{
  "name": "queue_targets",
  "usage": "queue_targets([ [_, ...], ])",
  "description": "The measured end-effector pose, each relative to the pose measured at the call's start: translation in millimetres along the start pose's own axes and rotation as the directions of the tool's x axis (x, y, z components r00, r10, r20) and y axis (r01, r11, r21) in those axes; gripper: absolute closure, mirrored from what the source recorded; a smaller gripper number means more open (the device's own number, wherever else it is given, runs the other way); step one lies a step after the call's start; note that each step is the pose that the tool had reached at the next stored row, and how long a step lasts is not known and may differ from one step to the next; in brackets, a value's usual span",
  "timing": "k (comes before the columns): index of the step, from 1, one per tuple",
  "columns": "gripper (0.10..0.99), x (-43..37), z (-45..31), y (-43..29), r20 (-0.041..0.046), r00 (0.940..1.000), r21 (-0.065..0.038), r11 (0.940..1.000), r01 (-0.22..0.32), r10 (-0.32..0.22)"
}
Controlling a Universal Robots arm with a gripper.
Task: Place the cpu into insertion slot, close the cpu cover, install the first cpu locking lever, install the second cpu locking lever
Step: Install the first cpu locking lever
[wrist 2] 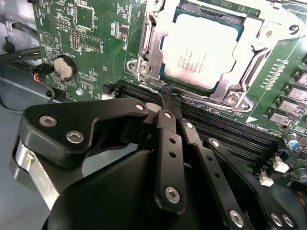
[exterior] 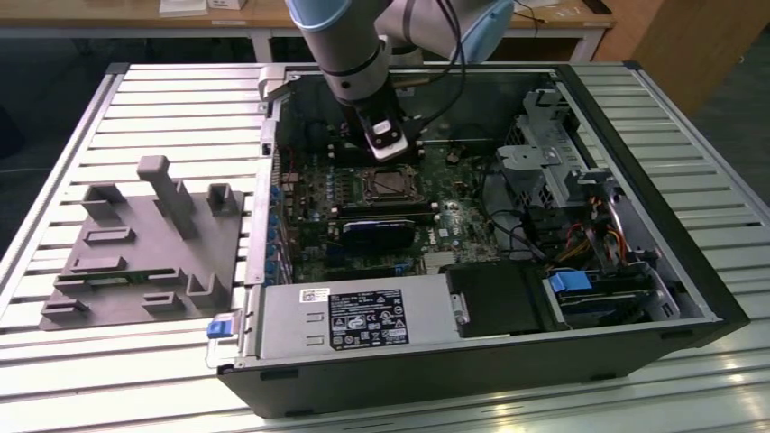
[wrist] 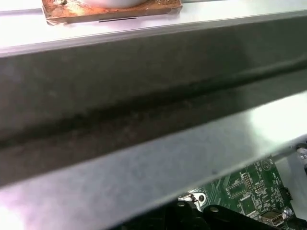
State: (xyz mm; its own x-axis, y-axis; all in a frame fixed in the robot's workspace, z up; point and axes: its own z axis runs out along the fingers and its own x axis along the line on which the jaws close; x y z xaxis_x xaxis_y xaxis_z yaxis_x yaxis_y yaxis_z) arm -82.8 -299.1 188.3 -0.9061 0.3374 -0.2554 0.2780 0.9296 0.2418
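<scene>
In the second wrist view the cpu [wrist 2: 206, 48] lies flat in the insertion slot [wrist 2: 169, 76], silver top up. The cpu cover [wrist 2: 148, 45] is down over it as a silver frame around its edges. A thin lever rod [wrist 2: 261, 52] runs along one side of the frame. My gripper [wrist 2: 168, 92] is shut, with nothing seen between its black fingers [wrist 2: 168, 129]. Its tips sit just off the socket edge, by the black memory slots [wrist 2: 225, 127]. In the exterior view the gripper [exterior: 388, 149] hangs just behind the socket [exterior: 388, 184] inside the open computer case.
The green motherboard [exterior: 463, 221] fills the case floor, with a dark fan block [exterior: 375, 233], a power supply [exterior: 361, 316] in front and drive bays [exterior: 578, 180] on the exterior view's right. A grey fixture [exterior: 144, 244] stands outside on the slatted table. The case wall [wrist: 144, 96] is close in the first wrist view.
</scene>
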Motion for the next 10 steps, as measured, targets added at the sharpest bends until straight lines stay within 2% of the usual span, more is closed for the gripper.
queue_targets([
  [10, 0.984, 0.1, 1.5, -1.4, 0.0013, 1.0000, 0.001, 1.0000, -0.005, 0.005],
])
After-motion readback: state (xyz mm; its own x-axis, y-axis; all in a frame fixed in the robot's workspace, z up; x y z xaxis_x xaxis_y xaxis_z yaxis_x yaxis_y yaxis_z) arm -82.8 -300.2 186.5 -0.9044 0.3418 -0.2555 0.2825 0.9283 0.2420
